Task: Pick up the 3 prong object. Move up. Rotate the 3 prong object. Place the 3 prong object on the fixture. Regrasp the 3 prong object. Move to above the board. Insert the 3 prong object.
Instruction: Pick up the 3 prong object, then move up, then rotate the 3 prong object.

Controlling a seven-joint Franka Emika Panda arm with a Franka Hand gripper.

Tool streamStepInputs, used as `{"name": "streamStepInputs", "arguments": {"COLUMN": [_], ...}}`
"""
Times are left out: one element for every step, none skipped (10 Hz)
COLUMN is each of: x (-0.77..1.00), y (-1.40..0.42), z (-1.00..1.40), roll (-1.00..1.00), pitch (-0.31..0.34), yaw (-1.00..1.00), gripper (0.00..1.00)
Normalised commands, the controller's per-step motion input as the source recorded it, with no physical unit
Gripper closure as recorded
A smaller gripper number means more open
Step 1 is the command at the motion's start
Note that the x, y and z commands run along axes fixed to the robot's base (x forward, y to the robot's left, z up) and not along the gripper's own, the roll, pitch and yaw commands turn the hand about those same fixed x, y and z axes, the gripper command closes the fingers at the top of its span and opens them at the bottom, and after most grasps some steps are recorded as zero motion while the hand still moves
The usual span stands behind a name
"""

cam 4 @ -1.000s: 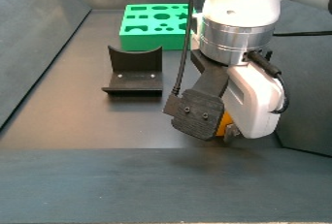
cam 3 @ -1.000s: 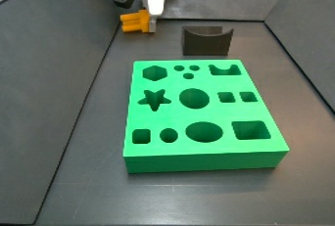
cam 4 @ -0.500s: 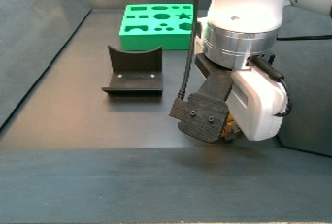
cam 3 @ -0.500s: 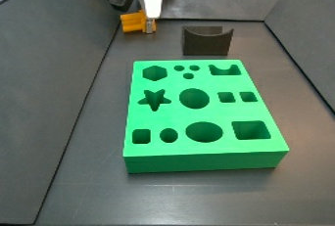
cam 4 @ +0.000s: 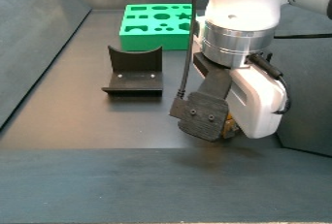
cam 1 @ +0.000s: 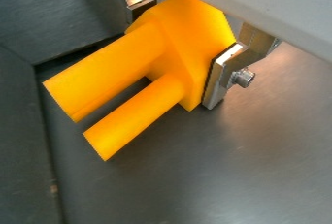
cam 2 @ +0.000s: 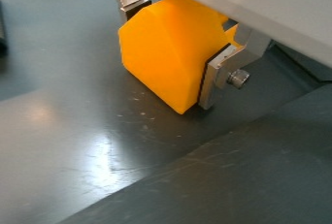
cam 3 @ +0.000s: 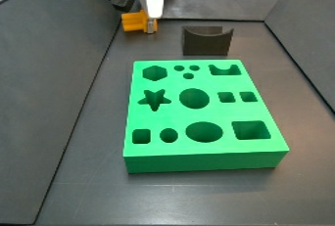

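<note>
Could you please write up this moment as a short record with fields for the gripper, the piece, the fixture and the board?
gripper: gripper down at the floor in the far corner, fingers on either side of the piece
piece: 3 prong object, orange, between the fingers, on or near the floor
fixture: fixture, nothing on it, between piece and board
board: board, flat on the floor, cut-outs unfilled

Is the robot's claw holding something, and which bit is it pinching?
Yes: the gripper, low at the floor's far corner, pinches the 3 prong object by its block end; the prongs stick out free.
</note>
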Motion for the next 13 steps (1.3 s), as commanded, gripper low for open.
{"name": "streamStepInputs", "arguments": {"x": [0.00, 0.00, 0.00, 0.00, 0.00, 0.05, 0.04, 0.00, -0.01, -0.02, 0.08, 0.08, 0.05], "y": [0.00, 0.00, 0.00, 0.00, 0.00, 0.02, 0.01, 0.01, 0.00, 0.00, -1.00, -1.00, -1.00], "z": [0.00, 0.00, 0.00, 0.00, 0.83, 0.83, 0.77, 0.55, 0.46, 0.27, 0.70, 0.62, 0.64], "roll": [0.00, 0.00, 0.00, 0.00, 0.00, 0.01, 0.01, 0.03, 0.04, 0.06, 0.00, 0.02, 0.03], "pitch": [0.000, 0.000, 0.000, 0.000, 0.000, -0.015, 0.004, 0.030, 0.042, 0.060, 0.000, 0.005, 0.014], "yaw": [0.00, 0.00, 0.00, 0.00, 0.00, 0.00, 0.00, -0.01, -0.02, -0.02, 0.00, 0.02, 0.02], "gripper": [1.00, 1.00, 1.00, 1.00, 1.00, 1.00, 1.00, 1.00, 1.00, 1.00, 1.00, 1.00, 1.00]}}
